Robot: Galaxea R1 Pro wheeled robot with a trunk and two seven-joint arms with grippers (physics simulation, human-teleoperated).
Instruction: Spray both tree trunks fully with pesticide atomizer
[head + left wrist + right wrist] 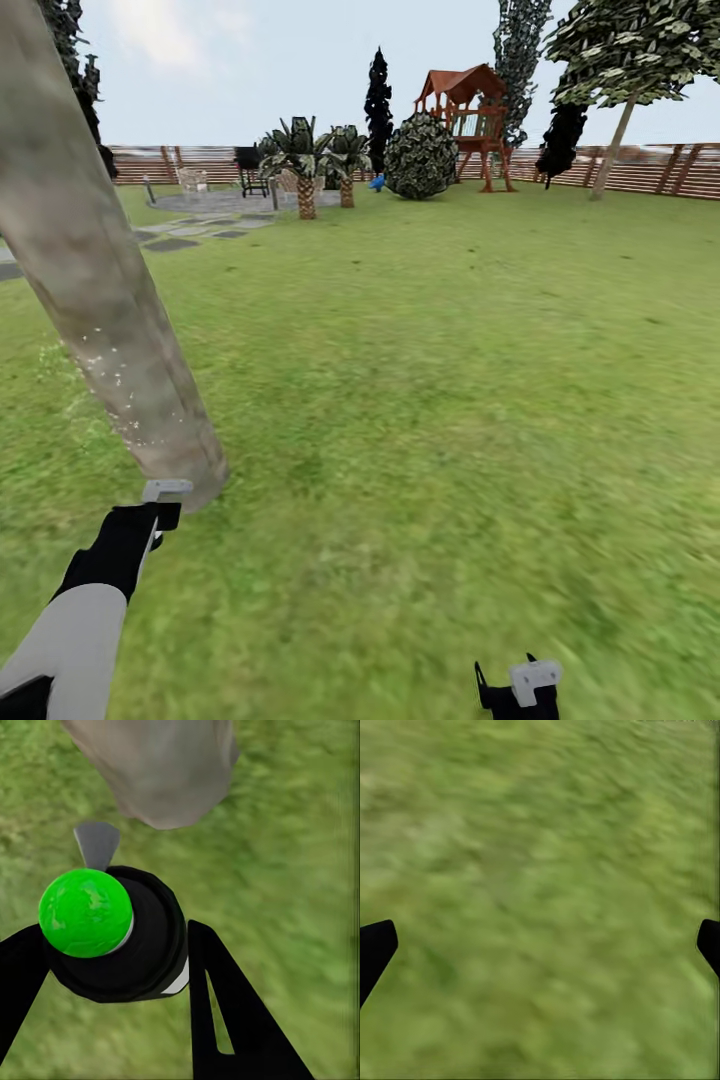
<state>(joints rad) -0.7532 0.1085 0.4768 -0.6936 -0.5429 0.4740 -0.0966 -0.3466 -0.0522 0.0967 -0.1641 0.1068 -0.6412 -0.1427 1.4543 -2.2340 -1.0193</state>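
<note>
left gripper: black fingers closed against both sides of the pesticide atomizer; in head view it sits low left at the end of the white-and-black arm
pesticide atomizer: held in left gripper, black top, bright green round spot facing the wrist camera, grey nozzle pointing toward the trunk base; pale piece of the left gripper just beside the trunk foot in head view
tree trunk: thick, pale grey-brown, mottled, leans across left of head view, foot in the grass right by the left gripper; small white specks on its lower part
right gripper: fingers spread wide at the frame edges, nothing between them, grass below; low right in head view
garden lawn: green grass, slat fence at far edge
far background: short palms, round bush, red-roofed play tower, paved patio
</note>
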